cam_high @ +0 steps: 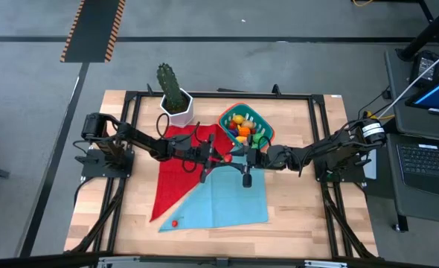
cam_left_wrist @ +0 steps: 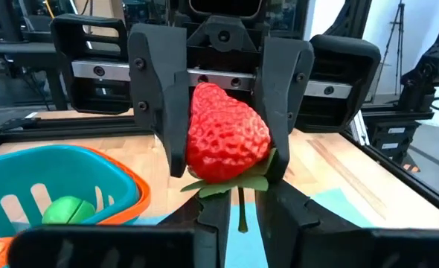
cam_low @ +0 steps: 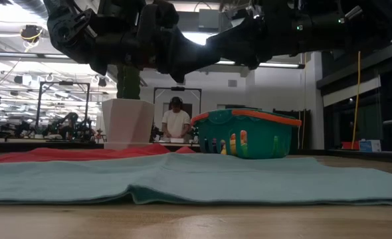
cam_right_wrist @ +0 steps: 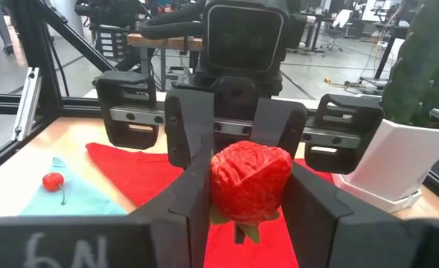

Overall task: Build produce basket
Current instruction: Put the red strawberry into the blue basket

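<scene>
Red toy strawberry (cam_left_wrist: 227, 141) hangs in mid-air between the two grippers, which meet nose to nose over the middle of the wooden table (cam_high: 309, 216), just beside the basket

- Right gripper (cam_left_wrist: 223, 167): fingers partly closed, one pressed on each side of the strawberry, holding it clear of the cloths
- Left gripper (cam_high: 223, 155): at the leafy stem end of the same fruit; cannot tell whether it grips or has let go
- Basket (cam_high: 268, 128): teal with an orange-red rim, upright at the far middle of the table, just beyond the right gripper. Produce (cam_high: 243, 128) piled inside: yellow, orange and green pieces visible
- Red cloth (cam_high: 176, 175) and light blue cloth (cam_high: 227, 197) lie flat under the grippers, overlapping
- One small red cherry (cam_high: 174, 222) sits on the near left corner of the blue cloth, well apart from the basket
- White pot with a cactus (cam_high: 176, 104) stands left of the basket, at the red cloth's far edge
</scene>
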Robot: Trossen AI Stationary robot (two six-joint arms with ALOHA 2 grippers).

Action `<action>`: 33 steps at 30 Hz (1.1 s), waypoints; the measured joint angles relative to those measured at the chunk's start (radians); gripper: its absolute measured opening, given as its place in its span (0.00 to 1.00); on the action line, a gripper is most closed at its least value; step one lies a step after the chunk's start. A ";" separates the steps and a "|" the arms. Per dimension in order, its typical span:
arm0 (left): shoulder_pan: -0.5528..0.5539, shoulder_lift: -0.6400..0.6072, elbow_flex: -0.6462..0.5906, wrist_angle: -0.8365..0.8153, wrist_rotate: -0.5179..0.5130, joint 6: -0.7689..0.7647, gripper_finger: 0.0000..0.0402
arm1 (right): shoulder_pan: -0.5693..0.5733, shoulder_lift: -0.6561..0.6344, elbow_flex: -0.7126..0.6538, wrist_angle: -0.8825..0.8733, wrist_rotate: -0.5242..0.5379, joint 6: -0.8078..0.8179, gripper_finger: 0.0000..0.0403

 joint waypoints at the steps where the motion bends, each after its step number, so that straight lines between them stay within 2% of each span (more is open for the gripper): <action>1: 0.000 0.000 0.000 -0.001 0.000 0.001 0.15 | 0.000 0.000 0.000 0.000 0.000 0.000 0.34; 6: 0.000 -0.015 -0.011 -0.006 0.001 0.003 0.23 | 0.000 -0.002 0.000 -0.002 -0.001 -0.001 0.34; 14: 0.000 -0.090 -0.095 -0.008 -0.001 0.003 0.36 | 0.000 -0.085 -0.001 -0.120 -0.003 0.025 0.34; 21: 0.000 -0.168 -0.167 -0.006 -0.001 0.002 0.37 | 0.000 -0.114 -0.002 -0.257 -0.003 0.078 0.34; 33: -0.020 -0.250 -0.240 -0.007 -0.002 -0.012 0.36 | 0.000 -0.134 -0.001 -0.248 -0.002 0.079 0.34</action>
